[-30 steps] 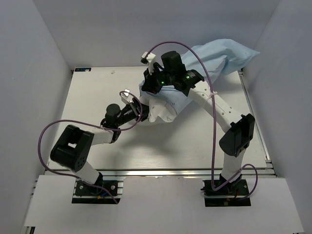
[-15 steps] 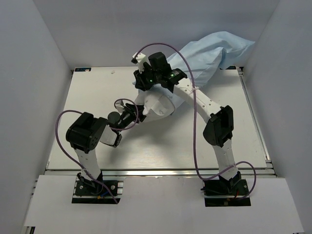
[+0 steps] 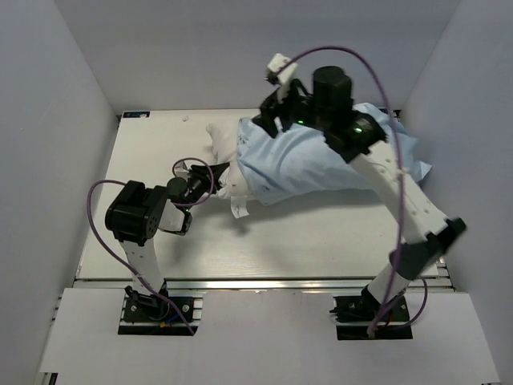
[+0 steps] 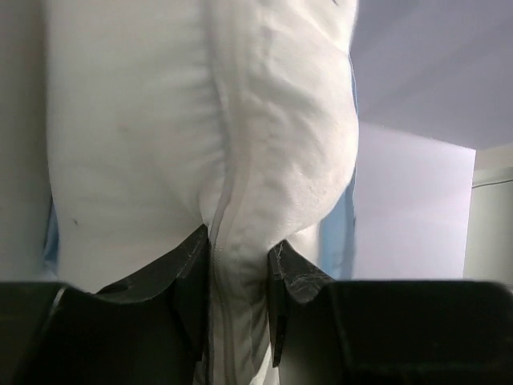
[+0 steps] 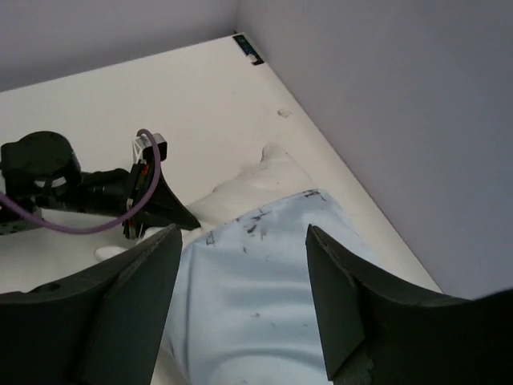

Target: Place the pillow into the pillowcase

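A white worktop (image 3: pixel 321 241) stands boxed in by plain pale grey walls (image 3: pixel 72 96) on three sides; soft, even light.

The right tool (image 5: pixel 240 309) let go and the pillowcase (image 3: pixel 321 164) dropped flat.

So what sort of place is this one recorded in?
Probably a lab test cell, not a home: a white table boxed in by plain grey walls, the left arm and right arm bolted to a metal rail at its near edge.
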